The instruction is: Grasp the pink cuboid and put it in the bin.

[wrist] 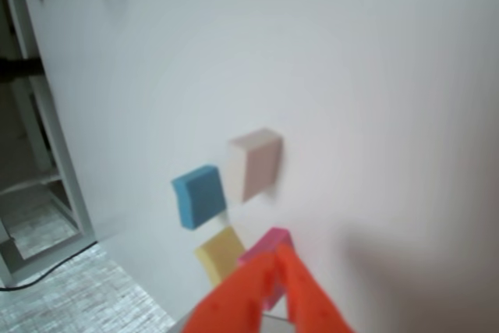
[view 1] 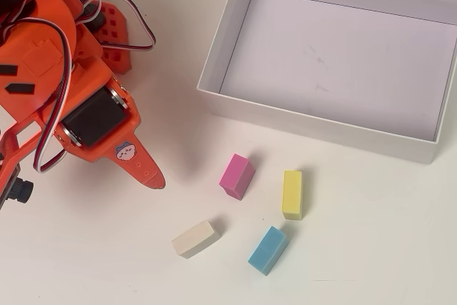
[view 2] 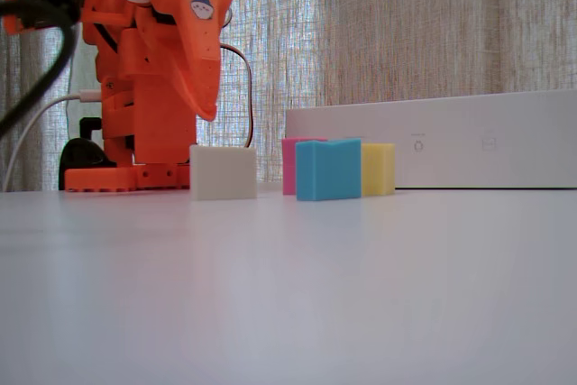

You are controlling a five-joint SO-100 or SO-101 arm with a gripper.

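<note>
The pink cuboid (view 1: 236, 175) lies on the white table in front of the bin (view 1: 314, 123), a wide white box with low walls. My orange gripper (view 1: 156, 180) hangs above the table to the left of the cuboid, apart from it, its fingers pressed together with nothing between them. In the fixed view the gripper (view 2: 206, 113) points down above the cream block, and the pink cuboid (view 2: 289, 164) is half hidden behind the blue block. In the wrist view the shut fingertips (wrist: 281, 255) overlap the pink cuboid (wrist: 267, 242).
A yellow block (view 1: 291, 193), a blue block (view 1: 268, 249) and a cream block (view 1: 193, 238) lie close around the pink one. The arm's base (view 2: 135, 173) stands at the left with cables. The bin wall (view 2: 451, 137) rises behind the blocks.
</note>
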